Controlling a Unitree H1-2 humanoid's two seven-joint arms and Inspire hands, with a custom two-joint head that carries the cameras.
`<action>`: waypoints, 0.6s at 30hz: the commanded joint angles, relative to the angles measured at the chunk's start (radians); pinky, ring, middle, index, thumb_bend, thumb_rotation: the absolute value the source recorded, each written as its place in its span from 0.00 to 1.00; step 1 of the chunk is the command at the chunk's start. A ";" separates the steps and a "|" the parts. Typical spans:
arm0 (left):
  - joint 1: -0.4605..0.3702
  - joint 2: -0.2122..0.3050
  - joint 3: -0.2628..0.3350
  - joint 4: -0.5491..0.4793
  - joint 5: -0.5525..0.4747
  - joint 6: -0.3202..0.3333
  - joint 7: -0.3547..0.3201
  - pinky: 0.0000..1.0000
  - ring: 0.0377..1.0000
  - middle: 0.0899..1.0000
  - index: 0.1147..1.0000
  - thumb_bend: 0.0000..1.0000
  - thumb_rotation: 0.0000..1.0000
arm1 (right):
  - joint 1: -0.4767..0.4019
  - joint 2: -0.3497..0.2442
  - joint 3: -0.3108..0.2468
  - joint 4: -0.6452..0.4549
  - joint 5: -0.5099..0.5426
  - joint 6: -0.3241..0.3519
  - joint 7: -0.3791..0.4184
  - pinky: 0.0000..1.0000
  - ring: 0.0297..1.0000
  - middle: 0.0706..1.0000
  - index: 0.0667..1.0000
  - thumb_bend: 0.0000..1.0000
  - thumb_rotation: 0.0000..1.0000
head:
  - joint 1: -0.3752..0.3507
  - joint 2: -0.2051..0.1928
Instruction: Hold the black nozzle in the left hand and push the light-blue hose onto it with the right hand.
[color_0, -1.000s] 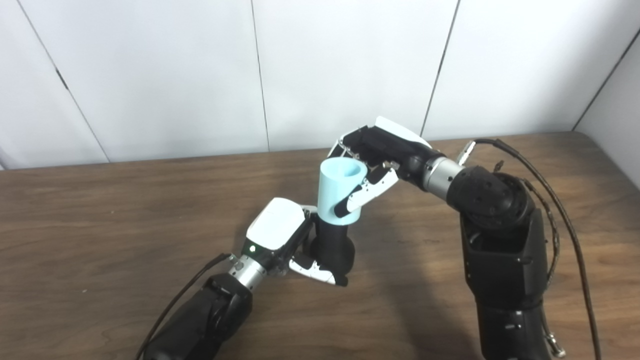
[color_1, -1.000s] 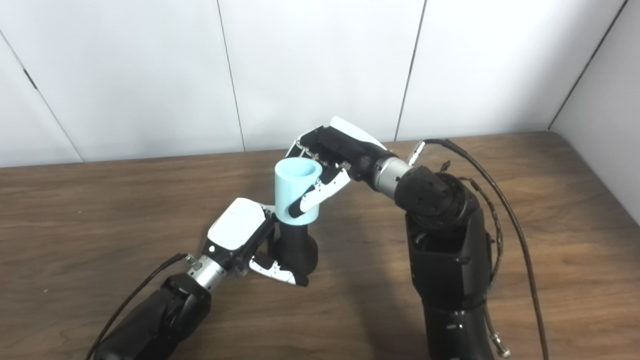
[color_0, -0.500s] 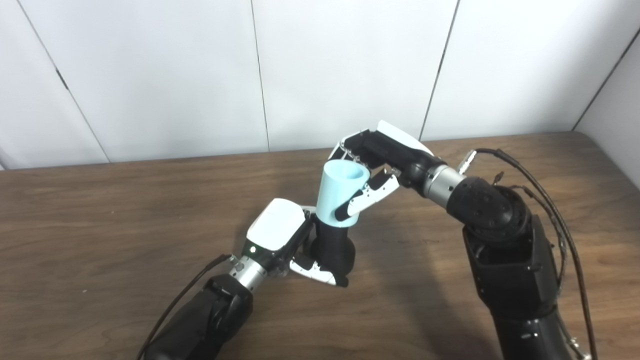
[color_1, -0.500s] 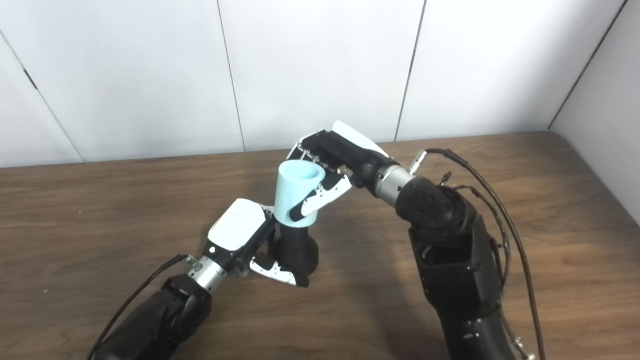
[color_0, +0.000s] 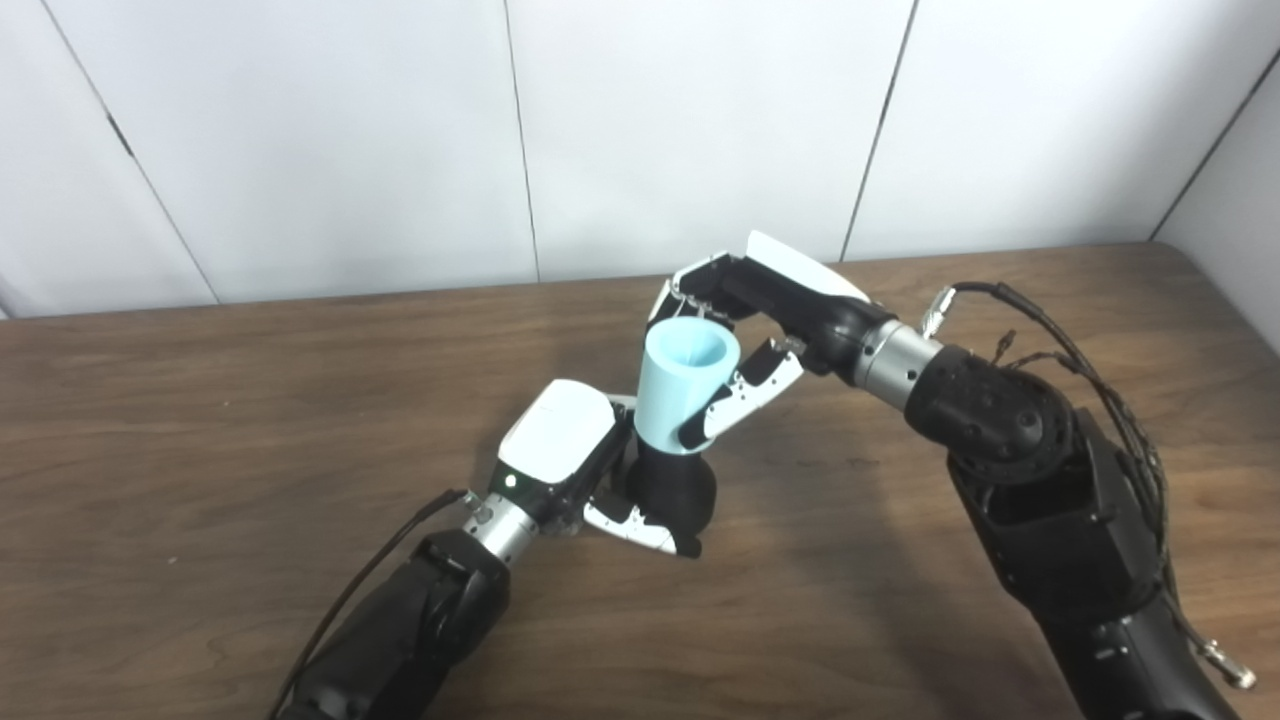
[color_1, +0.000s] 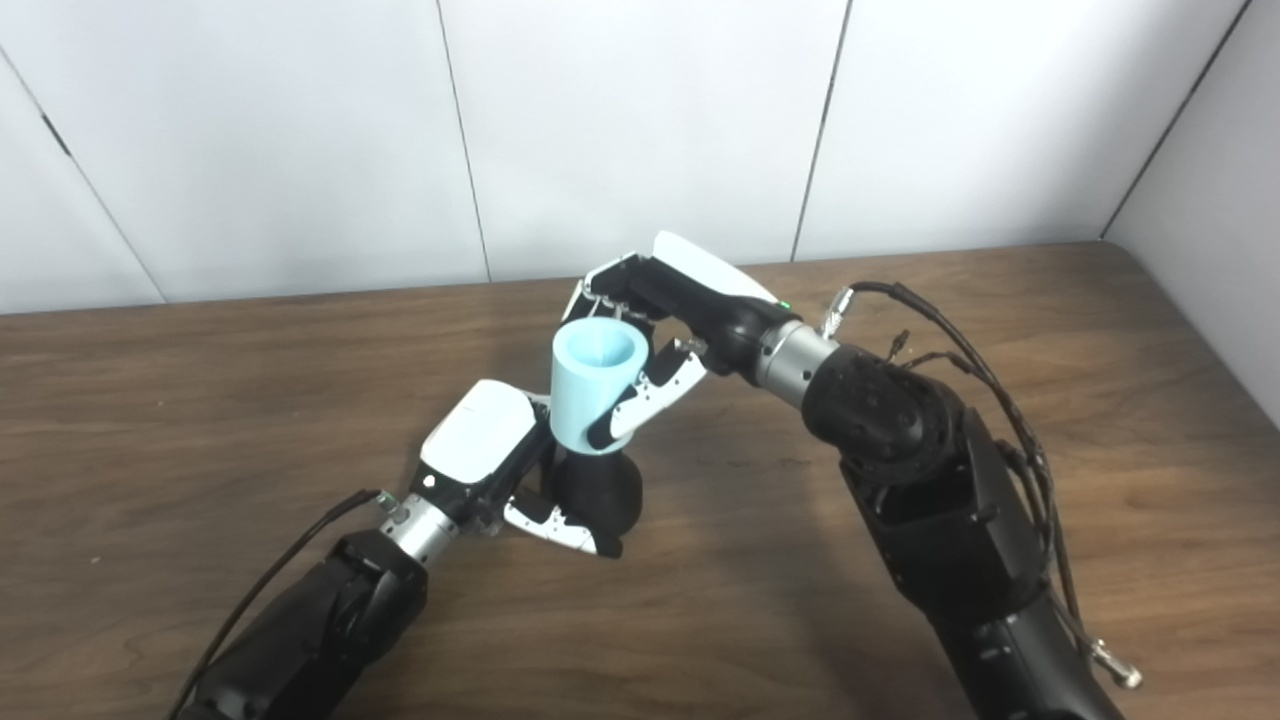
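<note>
Black nozzle (color_0: 672, 490): stands near the middle of the tabletop (color_0: 200, 400), a little toward the near edge; only its rounded lower body shows, the upper part being covered by the hose.

Light-blue hose (color_0: 685, 385): a short, stiff-looking sleeve, directly above the nozzle, its lower rim already over the nozzle's top and its open mouth facing up.

Long axis: hose and nozzle share close to one line, near upright, the hose's top leaning slightly toward the right and far edges of the tabletop.

Left hand (color_0: 585, 470): closed around the nozzle from its left side, fingers wrapped under and in front of the black body; the arm comes in from the near-left corner.

Right hand (color_0: 750, 320): holds the hose from the right and far side, thumb (color_0: 735, 400) across the front wall, the other fingers behind the rim; the arm comes in from the near-right corner.

Direction of the push: judged from the axis, it must run down along the sleeve toward the tabletop, into the left hand's grip.

Seating: appears partial; how far the nozzle reaches inside the hose cannot be seen.

Risk: a push off the axis would probably cock the sleeve or tip the nozzle in its grip.
</note>
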 joint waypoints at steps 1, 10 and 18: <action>0.083 0.002 -0.039 0.059 0.026 0.026 -0.061 0.22 0.28 0.42 0.41 0.53 0.00 | -0.054 -0.020 0.023 -0.020 0.020 -0.064 -0.002 0.29 0.37 0.46 0.48 0.52 0.00 | -0.001 0.003; 0.089 0.007 -0.039 0.041 0.025 0.037 -0.085 0.23 0.28 0.42 0.41 0.53 0.00 | -0.051 -0.063 0.077 -0.024 0.005 -0.088 -0.005 0.21 0.34 0.45 0.49 0.51 0.00 | 0.000 0.008; 0.094 0.013 -0.038 0.037 0.030 0.035 -0.086 0.23 0.29 0.42 0.41 0.53 0.00 | -0.030 -0.080 0.106 -0.004 -0.041 -0.110 -0.026 0.22 0.34 0.44 0.49 0.51 0.00 | -0.004 0.016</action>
